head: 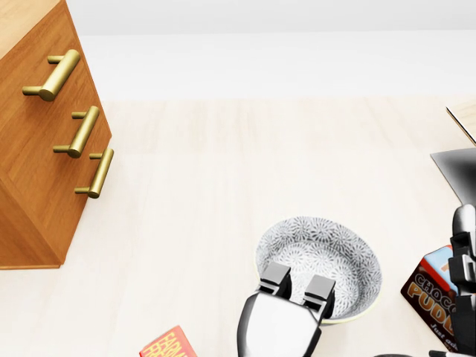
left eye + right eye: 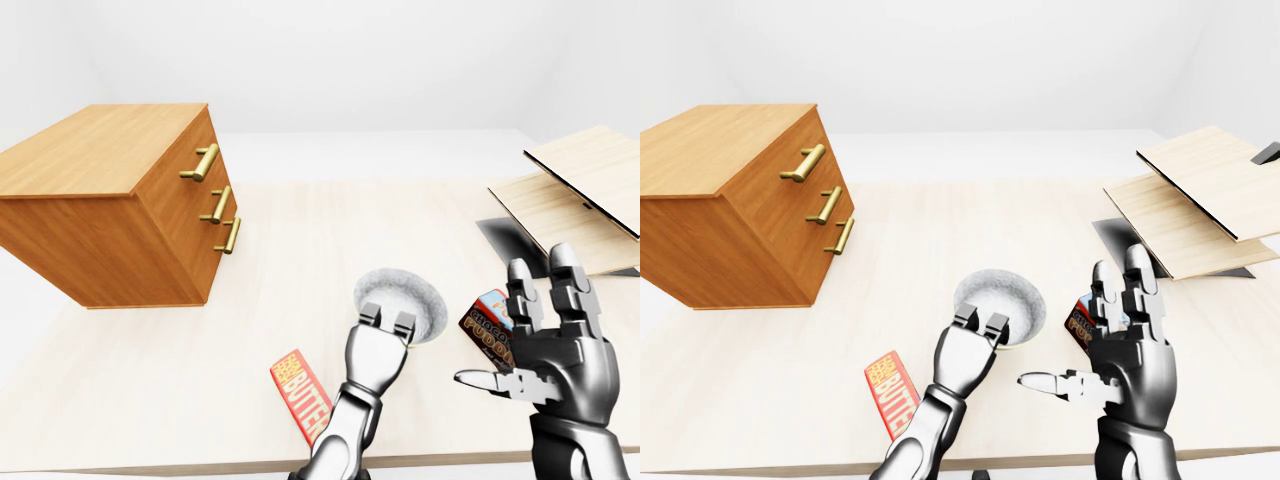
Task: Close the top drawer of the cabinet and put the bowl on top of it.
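The wooden cabinet (image 2: 110, 200) stands at the left of the left-eye view. Its three drawers sit flush, and the top brass handle (image 2: 205, 162) lines up with the two below it. The white bowl (image 1: 327, 256) with a grey speckled inside rests on the pale table at the lower centre of the head view. My left hand (image 1: 296, 286) comes up from the bottom edge, its fingers curled over the bowl's near rim. My right hand (image 2: 520, 330) is held up to the bowl's right, open, fingers spread and thumb out, holding nothing.
A chocolate pudding box (image 1: 431, 290) lies just right of the bowl, behind my right hand. A red butter box (image 2: 300, 395) lies near the table's lower edge. Pale boards (image 2: 580, 190) and a dark flat slab (image 1: 457, 171) fill the right side.
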